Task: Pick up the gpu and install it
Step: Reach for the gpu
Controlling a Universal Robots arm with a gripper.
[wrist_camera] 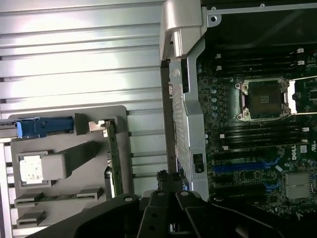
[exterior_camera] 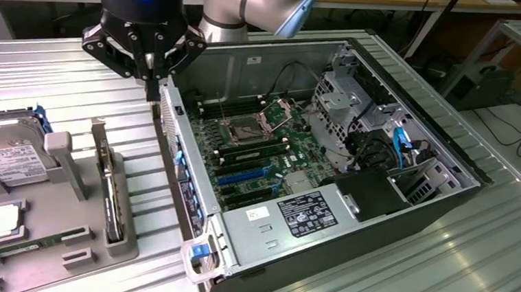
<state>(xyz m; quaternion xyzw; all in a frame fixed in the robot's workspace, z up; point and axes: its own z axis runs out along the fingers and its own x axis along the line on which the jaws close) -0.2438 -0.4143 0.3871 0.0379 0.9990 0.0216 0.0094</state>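
The ribbed metal tabletop (exterior_camera: 72, 84) carried everything. The black, open-sided computer case (exterior_camera: 344, 262) lay across the middle of the exterior view, reaching out toward three o'clock. The silver-grey arm (exterior_camera: 252, 4) came in from twelve o'clock.

At eight o'clock from the case sat the grey moulded holder tray (exterior_camera: 77, 212). The gpu (exterior_camera: 112, 197), a green card with a dark cooler, stood on its long edge in a slot along the tray's side nearest the case. The wrist view showed it as a thin green line (wrist_camera: 113, 158). It was untouched and well apart from the motherboard's blue expansion slots (exterior_camera: 240, 175).

The black gripper (exterior_camera: 154, 92) hung at eleven o'clock in the exterior view. It was clenched and empty, just above the case's rear wall and apart from the card.

The step in hand looked to be the approach to the card. Doing it well probably meant parting the fingers before any descent and lining them across the card's thin top edge. A grip near the middle of the card's length would keep it from tipping. The card would best lift straight out of its slot, and the grey upright post (exterior_camera: 62, 163) at nine o'clock from it should be kept clear.
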